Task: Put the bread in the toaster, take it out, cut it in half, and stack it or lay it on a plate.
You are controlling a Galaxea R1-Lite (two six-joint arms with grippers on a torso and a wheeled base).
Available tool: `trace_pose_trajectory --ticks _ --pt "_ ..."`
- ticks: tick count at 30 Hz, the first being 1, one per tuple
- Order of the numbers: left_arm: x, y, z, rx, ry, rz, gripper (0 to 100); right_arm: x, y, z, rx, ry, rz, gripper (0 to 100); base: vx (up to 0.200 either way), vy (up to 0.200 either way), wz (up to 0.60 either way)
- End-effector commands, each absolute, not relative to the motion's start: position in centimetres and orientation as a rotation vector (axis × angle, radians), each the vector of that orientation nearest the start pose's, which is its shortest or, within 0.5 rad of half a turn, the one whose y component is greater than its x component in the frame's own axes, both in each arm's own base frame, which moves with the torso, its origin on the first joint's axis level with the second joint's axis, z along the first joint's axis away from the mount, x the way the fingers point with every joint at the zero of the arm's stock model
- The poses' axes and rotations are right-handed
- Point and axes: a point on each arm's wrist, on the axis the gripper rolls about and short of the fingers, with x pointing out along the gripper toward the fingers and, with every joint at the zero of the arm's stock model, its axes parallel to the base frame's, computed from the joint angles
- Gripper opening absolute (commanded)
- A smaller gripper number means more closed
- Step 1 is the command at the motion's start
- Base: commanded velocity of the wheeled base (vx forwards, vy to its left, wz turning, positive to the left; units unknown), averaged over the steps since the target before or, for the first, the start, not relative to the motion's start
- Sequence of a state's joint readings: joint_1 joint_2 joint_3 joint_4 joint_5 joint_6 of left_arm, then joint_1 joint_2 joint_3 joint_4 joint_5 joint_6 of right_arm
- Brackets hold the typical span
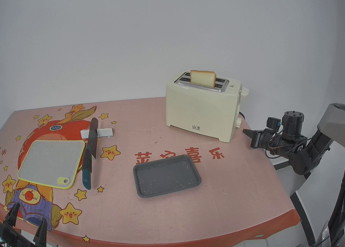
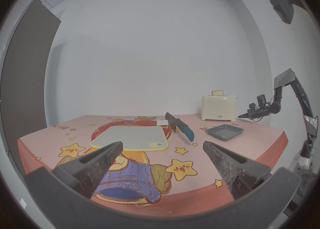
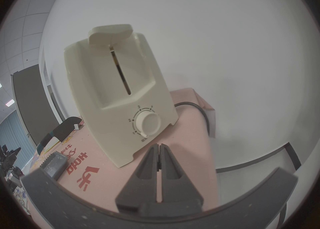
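Small dark logo mark low on front face of toaster [image 1: 203, 109]. Row of four big red characters [image 1: 179, 156] printed on pink tablecloth [image 1: 230, 186], at 6 o'clock from toaster and 12 o'clock from grey tray [image 1: 166, 175]. Tiny numerals ringing white dial [image 3: 147, 123] on toaster end face, from 8 to 1 o'clock round the knob. Blue oval label [image 1: 55, 127] with pale script on cartoon apple, at 12 o'clock from cutting board [image 1: 50, 161]. Small lettering on little red apple badge [image 1: 29, 194], at 6 o'clock from board.

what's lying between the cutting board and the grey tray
The knife, right beside the cutting board, its blade crossing a small white block; from there to the tray is bare tablecloth. The head view shows it.
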State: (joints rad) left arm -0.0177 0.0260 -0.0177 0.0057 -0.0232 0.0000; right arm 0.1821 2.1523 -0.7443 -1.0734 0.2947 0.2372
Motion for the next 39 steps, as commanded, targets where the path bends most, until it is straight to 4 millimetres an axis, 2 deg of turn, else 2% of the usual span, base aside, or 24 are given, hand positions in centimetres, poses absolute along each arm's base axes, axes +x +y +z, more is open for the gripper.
trace_pose_trajectory --ticks 1,39 --pt "-2.1 -0.01 7.58 0.0 0.031 -0.041 100 35.65 7.53 5.81 0.248 0.388 0.439 0 0.0 0.0 0.0" --pt "-2.1 -0.02 7.58 0.0 0.031 -0.04 100 36.16 8.32 5.48 0.255 0.381 0.457 0 0.0 0.0 0.0"
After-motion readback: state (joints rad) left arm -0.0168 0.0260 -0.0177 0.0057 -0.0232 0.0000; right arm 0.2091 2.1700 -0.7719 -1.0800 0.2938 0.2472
